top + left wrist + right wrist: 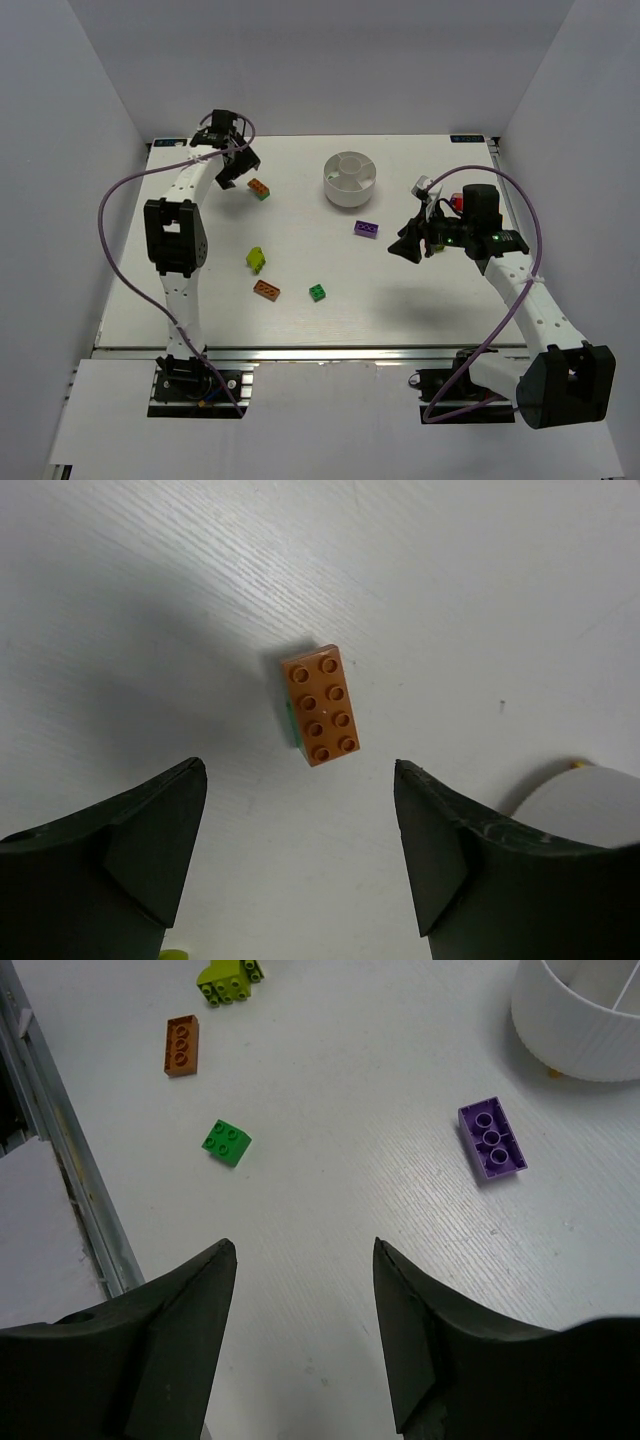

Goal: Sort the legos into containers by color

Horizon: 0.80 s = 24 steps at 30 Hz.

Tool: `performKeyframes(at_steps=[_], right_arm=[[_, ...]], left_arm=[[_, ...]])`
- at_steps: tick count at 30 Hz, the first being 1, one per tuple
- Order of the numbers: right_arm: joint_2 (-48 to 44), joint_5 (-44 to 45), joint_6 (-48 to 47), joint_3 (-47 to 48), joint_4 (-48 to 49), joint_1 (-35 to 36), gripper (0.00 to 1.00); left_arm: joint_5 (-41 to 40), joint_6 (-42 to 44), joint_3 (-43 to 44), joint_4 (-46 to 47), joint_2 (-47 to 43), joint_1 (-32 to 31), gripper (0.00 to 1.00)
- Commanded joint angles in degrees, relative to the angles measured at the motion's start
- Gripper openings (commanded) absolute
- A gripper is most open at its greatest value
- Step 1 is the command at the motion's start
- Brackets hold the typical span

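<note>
orange brick (320, 705): spotted at 12 o'clock off left gripper (298, 770), long axis 11-to-5
jaws: left spread wide, right gripper (303, 1245) parted, nothing held

table (400, 300): white | on it: 1 dish (350, 196) | scattered legos (366, 229)

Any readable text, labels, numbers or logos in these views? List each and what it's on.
None readable.
Far corners, blue marks: too small to read.
Studs of the orange brick: no legible lettering.
Wall of the white dish: plain, no print.
</note>
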Motion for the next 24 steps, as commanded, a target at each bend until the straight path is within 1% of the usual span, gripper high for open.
performKeyframes(at_steps=[1,2,5,12,18,21,24], right_arm=[[0.05,0.49,0.48,2.22,1.83,-0.03,0.63],[-0.13,0.75,0.48,2.22,1.74,-0.03,0.63],[-0.22,1.36,0.91,1.78,2.09,0.06,0.63],[-0.74,1.98,1.44,1.08,2.79,0.06,0.64],[-0.75,1.98,1.53,0.46,2.97,0.06,0.64],[-0.92,1.98,1.71,0.11,3.15,0.06,0.64],[-1.36,2.07,1.80,-0.33,3.23,0.06,0.64]], left_arm=[[-0.84,-1.63,5.46,-6.75,3.70,-0.40,0.84],[-0.67,-1.81,7.74,-6.93,4.75,-0.40,0.84],[-0.23,-2.69,10.04,-7.55,8.01,-0.40,0.83],[2.67,-4.53,6.62,-1.66,9.24,-0.49,0.81],[5.22,-5.06,6.35,2.21,9.59,-0.57,0.80],[5.40,-5.59,6.61,2.48,10.29,-0.58,0.78],[5.05,-5.85,8.72,0.19,12.40,-0.49,0.77]])
